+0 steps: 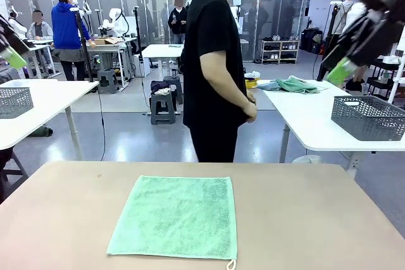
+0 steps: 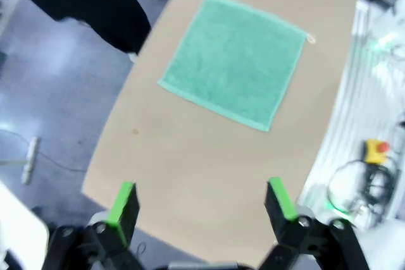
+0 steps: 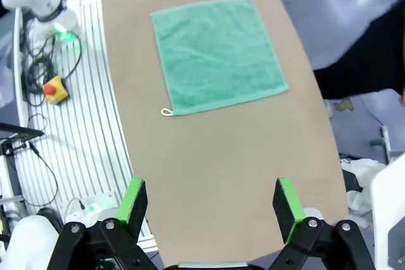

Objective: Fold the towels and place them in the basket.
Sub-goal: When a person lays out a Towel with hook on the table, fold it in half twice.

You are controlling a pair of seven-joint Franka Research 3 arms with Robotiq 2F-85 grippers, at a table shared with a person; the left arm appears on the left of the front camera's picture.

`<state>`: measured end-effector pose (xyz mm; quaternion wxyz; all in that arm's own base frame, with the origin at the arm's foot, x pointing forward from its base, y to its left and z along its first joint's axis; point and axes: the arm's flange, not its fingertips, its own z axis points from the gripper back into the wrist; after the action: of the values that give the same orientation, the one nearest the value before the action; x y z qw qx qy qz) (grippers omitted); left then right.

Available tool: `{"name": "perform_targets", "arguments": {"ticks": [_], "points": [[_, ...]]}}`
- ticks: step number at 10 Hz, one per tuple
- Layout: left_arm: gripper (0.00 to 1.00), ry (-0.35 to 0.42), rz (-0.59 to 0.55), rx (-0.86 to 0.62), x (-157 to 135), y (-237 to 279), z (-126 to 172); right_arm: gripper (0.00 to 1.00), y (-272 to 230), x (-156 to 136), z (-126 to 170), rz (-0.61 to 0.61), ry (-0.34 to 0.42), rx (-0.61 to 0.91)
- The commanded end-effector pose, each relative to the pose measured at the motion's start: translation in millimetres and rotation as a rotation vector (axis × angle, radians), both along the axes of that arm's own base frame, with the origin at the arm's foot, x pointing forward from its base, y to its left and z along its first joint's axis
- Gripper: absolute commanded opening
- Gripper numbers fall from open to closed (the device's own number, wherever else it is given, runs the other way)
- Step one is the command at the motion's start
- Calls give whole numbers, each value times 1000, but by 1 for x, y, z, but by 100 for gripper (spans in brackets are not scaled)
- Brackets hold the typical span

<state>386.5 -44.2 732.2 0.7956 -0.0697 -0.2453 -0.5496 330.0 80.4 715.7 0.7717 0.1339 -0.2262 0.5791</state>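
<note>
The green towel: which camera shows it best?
The right wrist view: the green towel shows whole and sharp from above. The left wrist view has it whole but blurred; the front view, at a low slant.

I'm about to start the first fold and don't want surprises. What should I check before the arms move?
1. Mint green towel lies flat and unfolded on the table: ok.
2. Left gripper, fingers apart and empty: ok.
3. Right gripper, fingers apart and empty: ok.
4. Person's hand held at the waist, off the table: ok.
5. Towel's loop at the robot-side corner, uncovered: ok.
6. Basket within reach: cannot tell.
</note>
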Motion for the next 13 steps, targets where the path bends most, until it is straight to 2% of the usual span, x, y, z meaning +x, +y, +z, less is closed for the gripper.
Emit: {"name": "perform_targets", "arguments": {"ticks": [1, 4, 7, 8, 9, 13], "points": [[100, 22, -33, 56, 1, -21, -22, 100, 29, -4, -18, 43, 14, -82], [100, 77, -135, 123, -4, -63, -58, 100, 65, 1, -48, 112, 87, -176], [100, 133, -172, 118, 1, -76, -87, 100, 80, 22, -81, 146, 184, -165], [100, 133, -162, 129, 0, -74, -89, 100, 82, 29, -88, 159, 195, -137], [100, 143, -174, 111, -3, -80, -82, 100, 78, 16, -79, 147, 147, -181], [100, 143, -174, 111, -3, -80, -82, 100, 78, 16, -79, 147, 147, -181]]}}
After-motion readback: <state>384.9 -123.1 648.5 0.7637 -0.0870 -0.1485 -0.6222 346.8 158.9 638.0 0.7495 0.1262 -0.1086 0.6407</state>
